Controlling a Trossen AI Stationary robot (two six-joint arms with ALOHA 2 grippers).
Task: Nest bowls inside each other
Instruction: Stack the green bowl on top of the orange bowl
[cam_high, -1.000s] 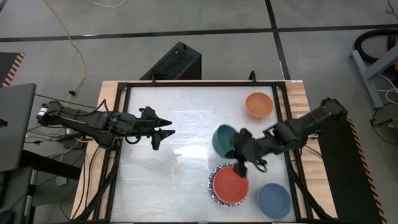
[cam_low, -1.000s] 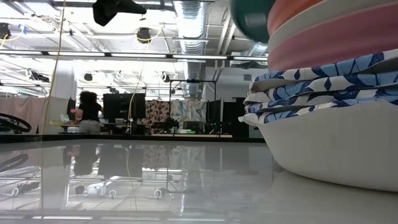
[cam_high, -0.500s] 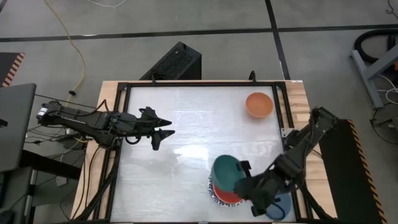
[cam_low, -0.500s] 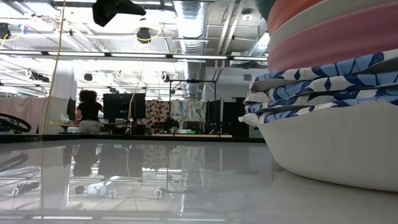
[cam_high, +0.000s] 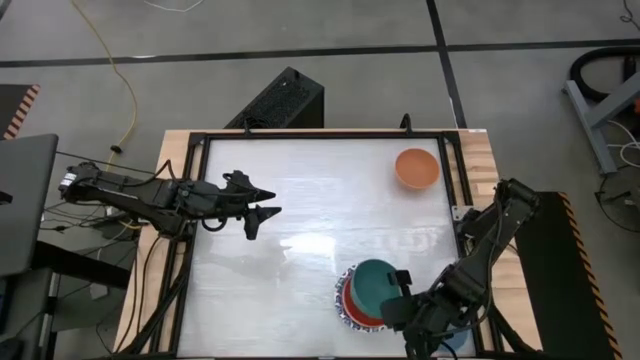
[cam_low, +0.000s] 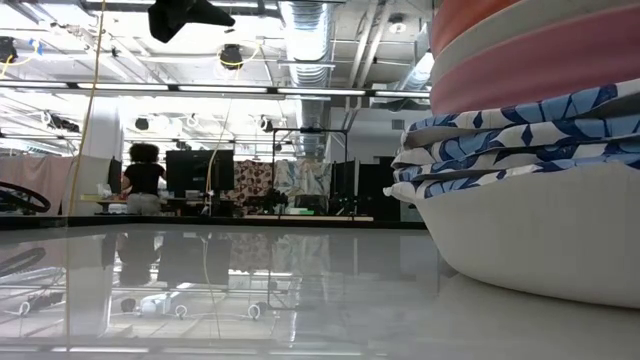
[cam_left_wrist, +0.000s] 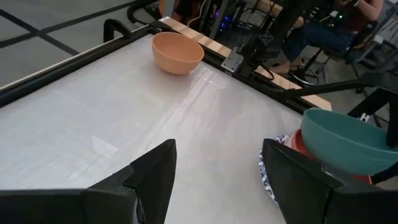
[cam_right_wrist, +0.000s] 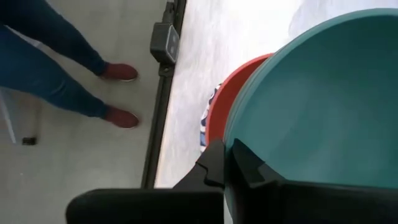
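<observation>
A big open workshop with ceiling ducts and strip lights fills the background of my low view, and a person (cam_low: 143, 180) stands far off at the left of that frame. Closer in, the glossy white desk (cam_high: 300, 200) sits inside a black frame.

My right jaws (cam_high: 392, 300) are at the lower right of the overhead frame, closed on the rim of the teal bowl (cam_high: 374, 284). The wrist camera shows the two fingers (cam_right_wrist: 245, 163) pinching that rim, one inside and one outside. The teal bowl is tilted and sits over the red bowl (cam_high: 356, 301), which tops the stack (cam_low: 530, 150). I cannot tell whether teal is resting on red or just above it.

In the low view the stack is cut off by the right and top edges: I make out a white bottom bowl, blue-patterned rims, then pink, cream and orange bands, but the teal bowl is out of frame. From above, only a sliver of patterned rim (cam_high: 341, 300) shows beside the red. The right arm covers the lower right corner, with just a scrap of blue (cam_high: 458, 340) peeking out beneath it.

The orange bowl (cam_high: 416, 168) stands alone at the upper right, well apart from the stack.

My left jaws (cam_high: 258, 212) wait open over the left side of the desk, holding nothing.

In the right wrist view, someone's legs and red shoes (cam_right_wrist: 121, 71) show beyond the desk edge.
</observation>
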